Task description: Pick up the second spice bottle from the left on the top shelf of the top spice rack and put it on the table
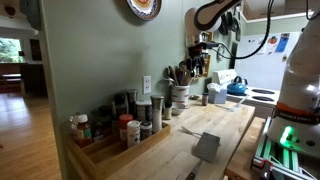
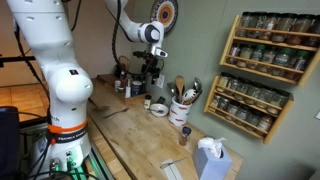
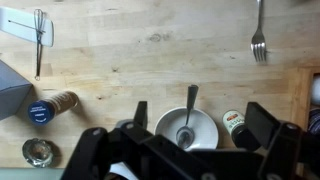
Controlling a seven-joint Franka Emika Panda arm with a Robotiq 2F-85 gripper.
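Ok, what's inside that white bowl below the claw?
A metal spoon stands in the white bowl, head down at the bottom. The claw covers the bowl's near edge, so that part can't be seen.

Wrist view: a bowl (image 3: 187,128) is seen on the table (image 3: 150,60) between the fingers (image 3: 262,122), with a spoon (image 3: 190,100) in it. A small bottle (image 3: 234,122) is set just beside the bowl, near the right-hand finger. Left of the fingers, a bottle (image 3: 50,107) stands upright. Beyond the fingers, a whisk (image 3: 38,35) is placed far left and a fork (image 3: 258,38) far right. In an exterior view, the top spice rack (image 2: 272,45) is mounted above a second rack (image 2: 252,105), well right of the fingers.
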